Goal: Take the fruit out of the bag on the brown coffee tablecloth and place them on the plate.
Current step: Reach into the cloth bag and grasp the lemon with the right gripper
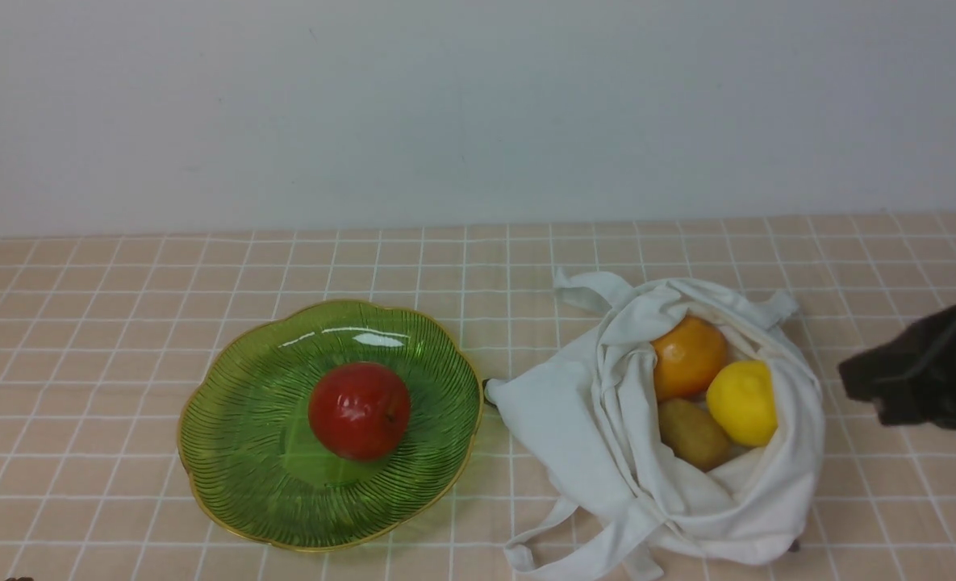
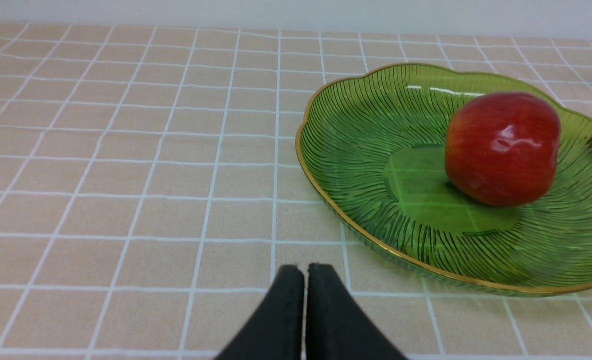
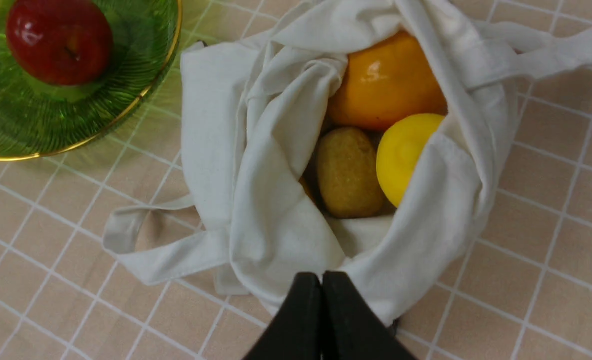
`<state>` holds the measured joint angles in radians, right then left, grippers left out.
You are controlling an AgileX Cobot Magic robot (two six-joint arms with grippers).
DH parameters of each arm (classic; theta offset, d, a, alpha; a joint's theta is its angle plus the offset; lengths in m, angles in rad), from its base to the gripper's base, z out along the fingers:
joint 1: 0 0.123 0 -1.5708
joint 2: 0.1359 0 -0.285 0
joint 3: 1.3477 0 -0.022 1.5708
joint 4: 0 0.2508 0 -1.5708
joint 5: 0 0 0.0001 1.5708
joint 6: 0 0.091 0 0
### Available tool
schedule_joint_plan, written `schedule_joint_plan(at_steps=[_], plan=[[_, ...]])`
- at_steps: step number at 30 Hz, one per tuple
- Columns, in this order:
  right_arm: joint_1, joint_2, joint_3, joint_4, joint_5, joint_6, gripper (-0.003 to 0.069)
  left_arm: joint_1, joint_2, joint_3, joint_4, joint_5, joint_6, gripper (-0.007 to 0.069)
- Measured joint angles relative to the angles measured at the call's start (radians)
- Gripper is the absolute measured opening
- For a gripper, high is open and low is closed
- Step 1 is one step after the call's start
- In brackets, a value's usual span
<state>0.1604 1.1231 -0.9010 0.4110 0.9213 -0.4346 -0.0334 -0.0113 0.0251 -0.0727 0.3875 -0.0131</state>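
Peach-tan checked tablecloth (image 1: 82, 323) spread over the whole surface, up to the pale wall (image 1: 445, 105) at the far edge. Right of the middle, toward the near edge, a white cloth bag (image 1: 574, 420): slumped, mouth gaping upward, straps spilling out on the far and near sides. Inside it, all in plain sight: an orange (image 1: 689, 357) on the far side, a lemon (image 1: 742, 402) touching it on the side of the right edge, and a brown kiwi (image 1: 693, 433) nearest, close against both. Left of the bag, a green glass plate (image 1: 235, 452) with a gold rim, just beside the bag's corner, with one red apple (image 1: 359, 410) in its middle.

Left pincer (image 2: 304, 272) closed, fingers pressed together, gripping nothing, over bare cloth near the plate's rim. Right pincer (image 3: 321, 280) likewise closed and empty, tips in the air to the right of the bag, clear of it. Right arm (image 1: 921, 379) a dark blur at the right edge, beside the bag.
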Motion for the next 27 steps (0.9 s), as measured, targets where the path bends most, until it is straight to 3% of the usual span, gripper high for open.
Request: schedule_joint_plan(at_steps=[4,9,14,17,19,21,22,27], plan=[[0.039,0.147,-0.078,0.002,-0.014,-0.052,-0.0011,0.000,0.000,0.000,0.000,0.000,0.000,-0.0008],[0.138,0.264,-0.143,-0.055,-0.062,-0.014,-0.0008,0.000,0.000,0.000,0.000,0.000,0.000,-0.0008],[0.208,0.395,-0.196,-0.224,-0.117,0.072,0.0020,0.000,0.000,0.000,0.000,0.000,0.000,-0.0008],[0.214,0.474,-0.229,-0.328,-0.117,0.147,0.0080,0.000,0.000,0.000,0.000,0.000,0.000,-0.0008],[0.214,0.530,-0.240,-0.426,-0.113,0.204,0.0181,0.000,0.000,0.000,0.000,0.000,0.000,-0.0008],[0.214,0.553,-0.240,-0.462,-0.112,0.223,0.0233,0.000,0.000,0.000,0.000,0.000,0.000,-0.0008],[0.214,0.571,-0.240,-0.496,-0.113,0.245,0.0308,0.000,0.000,0.000,0.000,0.000,0.000,-0.0008],[0.215,0.593,-0.245,-0.529,-0.140,0.269,0.0499,0.000,0.000,0.000,0.000,0.000,0.000,-0.0008]])
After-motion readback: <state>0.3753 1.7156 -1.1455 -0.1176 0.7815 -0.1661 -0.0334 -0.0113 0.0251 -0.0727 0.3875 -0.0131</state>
